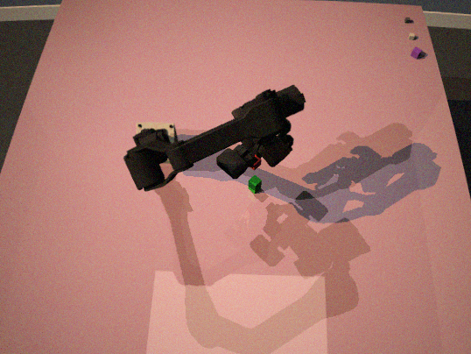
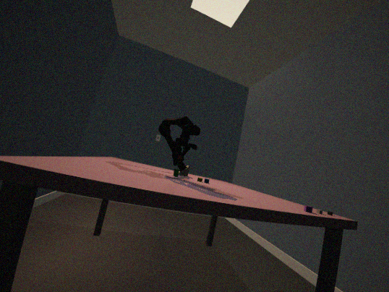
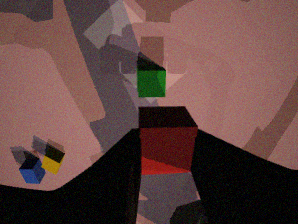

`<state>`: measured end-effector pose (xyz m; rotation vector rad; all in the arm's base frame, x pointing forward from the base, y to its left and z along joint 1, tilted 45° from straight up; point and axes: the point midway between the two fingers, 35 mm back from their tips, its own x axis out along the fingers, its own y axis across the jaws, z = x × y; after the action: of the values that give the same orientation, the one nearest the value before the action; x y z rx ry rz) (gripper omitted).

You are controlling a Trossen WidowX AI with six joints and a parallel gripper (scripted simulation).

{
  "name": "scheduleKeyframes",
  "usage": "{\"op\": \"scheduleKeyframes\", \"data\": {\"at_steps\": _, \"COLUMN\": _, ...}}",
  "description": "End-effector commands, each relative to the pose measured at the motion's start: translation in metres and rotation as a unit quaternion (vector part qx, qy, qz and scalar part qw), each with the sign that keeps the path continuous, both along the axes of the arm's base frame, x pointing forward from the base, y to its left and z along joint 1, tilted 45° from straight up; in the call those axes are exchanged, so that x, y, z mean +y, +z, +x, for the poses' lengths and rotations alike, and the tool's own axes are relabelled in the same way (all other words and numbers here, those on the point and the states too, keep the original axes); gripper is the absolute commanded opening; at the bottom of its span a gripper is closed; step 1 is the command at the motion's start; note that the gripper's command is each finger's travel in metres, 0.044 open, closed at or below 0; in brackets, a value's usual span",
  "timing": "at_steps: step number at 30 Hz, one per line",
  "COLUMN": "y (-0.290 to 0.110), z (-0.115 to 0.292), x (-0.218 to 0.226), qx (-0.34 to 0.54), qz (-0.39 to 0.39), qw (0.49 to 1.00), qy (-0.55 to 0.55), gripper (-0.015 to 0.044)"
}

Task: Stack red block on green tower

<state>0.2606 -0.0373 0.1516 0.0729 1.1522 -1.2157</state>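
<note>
dim room, dark blue-grey walls (image 2: 311, 119) meeting at a corner behind the table, brownish-grey ceiling (image 2: 188, 40) with 1 bright white rectangular light panel (image 2: 220, 10). floor (image 2: 144, 260) is dull brown with a pale baseboard strip (image 2: 278, 254) along the right wall. big pink table top (image 1: 87, 245) on dark legs; 4 legs show in the exterior view, 1 thick at the right front (image 2: 330, 258), 1 at the left edge, 2 thinner farther back. a lighter pink rectangle of light (image 1: 171, 315) falls on the table top near its front edge, crossed by soft overlapping brown and bluish shadows. from above, dark floor and a pale strip (image 1: 446, 19) show past the far edge.
</note>
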Motion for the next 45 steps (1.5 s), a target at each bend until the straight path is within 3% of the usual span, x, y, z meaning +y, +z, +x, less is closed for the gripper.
{"op": "scheduleKeyframes", "data": {"at_steps": 1, "y": 0.002, "z": 0.004, "x": -0.005, "qx": 0.003, "qz": -0.002, "qw": 1.0, "qy": 0.001, "gripper": 0.0}}
{"op": "scheduleKeyframes", "data": {"at_steps": 24, "y": -0.047, "z": -0.003, "x": -0.052, "qx": 0.002, "qz": -0.004, "qw": 1.0, "qy": 0.001, "gripper": 0.0}}
{"op": "scheduleKeyframes", "data": {"at_steps": 45, "y": -0.047, "z": -0.003, "x": -0.053, "qx": 0.002, "qz": -0.004, "qw": 1.0, "qy": 0.001, "gripper": 0.0}}
